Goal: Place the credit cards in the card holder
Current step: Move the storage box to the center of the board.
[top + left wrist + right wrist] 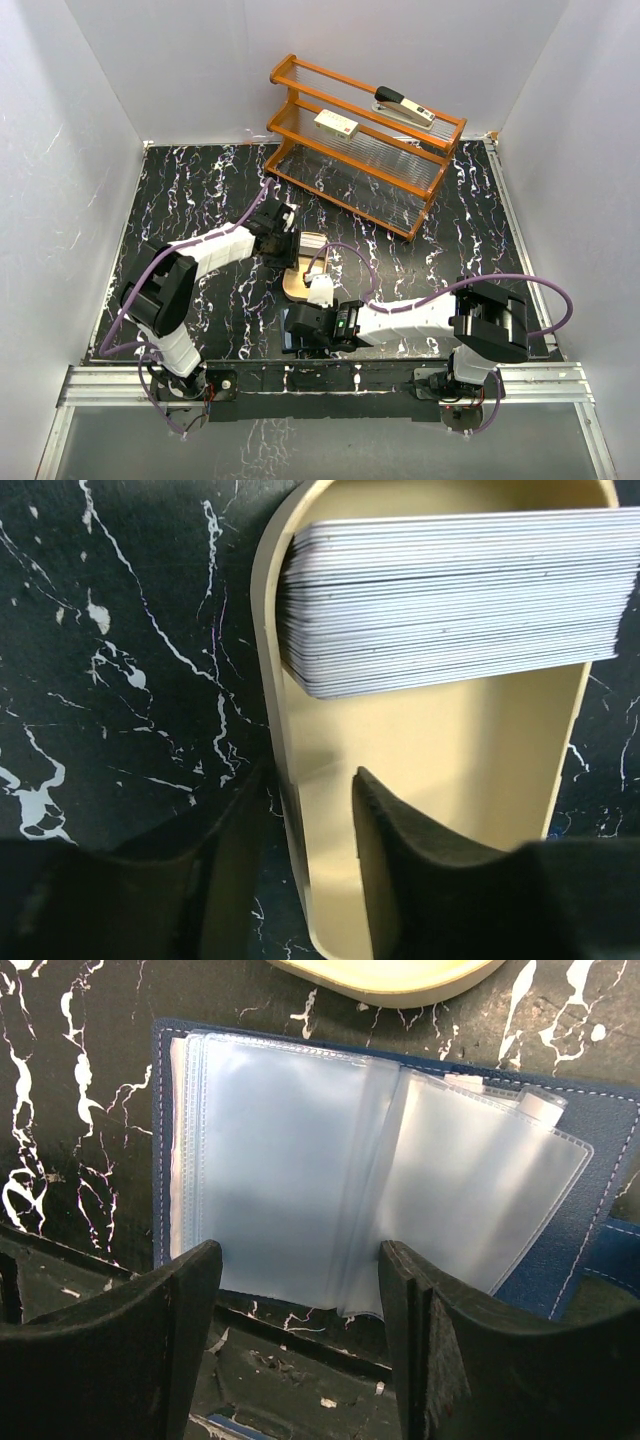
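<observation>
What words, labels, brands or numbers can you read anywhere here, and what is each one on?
No text is readable.
Cream box, red label, on the orange shelf rack: too small to read.
Black-and-white stapler, pale marking: too blurred.
Stack of pale plastic cards: only bare edges show.
Navy card holder with clear pockets: no print.

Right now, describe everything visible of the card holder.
The card holder lies open on the black marbled table. Its dark navy cover has pale stitching along the edges and a navy tab at the right. Inside, glossy, translucent pale blue plastic sleeves fan across the spine. The tan tray sits just past its far edge. The right gripper straddles its near edge, jaws open; contact unclear.
</observation>
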`<state>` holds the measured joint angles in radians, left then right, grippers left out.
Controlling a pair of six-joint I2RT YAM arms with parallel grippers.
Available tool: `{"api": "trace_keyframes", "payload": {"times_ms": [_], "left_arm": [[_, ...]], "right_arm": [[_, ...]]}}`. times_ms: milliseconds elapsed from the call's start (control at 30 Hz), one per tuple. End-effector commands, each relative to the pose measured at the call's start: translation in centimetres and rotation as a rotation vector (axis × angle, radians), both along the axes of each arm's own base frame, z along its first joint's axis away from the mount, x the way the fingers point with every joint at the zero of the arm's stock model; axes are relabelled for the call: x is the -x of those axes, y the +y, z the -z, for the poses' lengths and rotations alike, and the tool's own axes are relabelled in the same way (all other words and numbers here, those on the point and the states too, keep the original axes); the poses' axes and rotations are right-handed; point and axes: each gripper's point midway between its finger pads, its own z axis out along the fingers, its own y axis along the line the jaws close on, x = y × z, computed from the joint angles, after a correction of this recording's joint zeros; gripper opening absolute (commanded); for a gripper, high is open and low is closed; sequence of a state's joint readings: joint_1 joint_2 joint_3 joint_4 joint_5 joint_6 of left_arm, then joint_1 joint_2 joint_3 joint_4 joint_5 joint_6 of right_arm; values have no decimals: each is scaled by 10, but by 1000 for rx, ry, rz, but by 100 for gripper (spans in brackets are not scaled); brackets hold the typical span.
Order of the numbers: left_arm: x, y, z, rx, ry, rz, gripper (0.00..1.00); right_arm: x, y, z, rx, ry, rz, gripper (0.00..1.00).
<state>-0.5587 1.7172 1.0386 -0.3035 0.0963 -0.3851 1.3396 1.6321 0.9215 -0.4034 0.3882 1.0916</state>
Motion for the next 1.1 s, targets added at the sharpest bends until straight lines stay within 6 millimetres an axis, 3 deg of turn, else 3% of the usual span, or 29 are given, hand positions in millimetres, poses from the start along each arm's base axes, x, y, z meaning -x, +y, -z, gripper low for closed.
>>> {"api": "trace_keyframes", "payload": {"times_ms": [0,300,533,800,1067], "left_arm": [[-9,-7,-29,31,-43,-15,42],[-4,11,-83,51,-114,-158,53],[37,19,-101,169,-78,-226,58],[110,6,-88,424,81,-186,66],[145,15,-51,473,179,-242,68]], "right_arm": [[-2,4,-8,-1,-17,30,62],[-4,0,-15,-27,-31,51,61],[-5,0,-22,-61,-38,64,60],[-7,-6,-26,-89,-53,88,59],[-9,-16,-22,-58,-60,106,57]]}}
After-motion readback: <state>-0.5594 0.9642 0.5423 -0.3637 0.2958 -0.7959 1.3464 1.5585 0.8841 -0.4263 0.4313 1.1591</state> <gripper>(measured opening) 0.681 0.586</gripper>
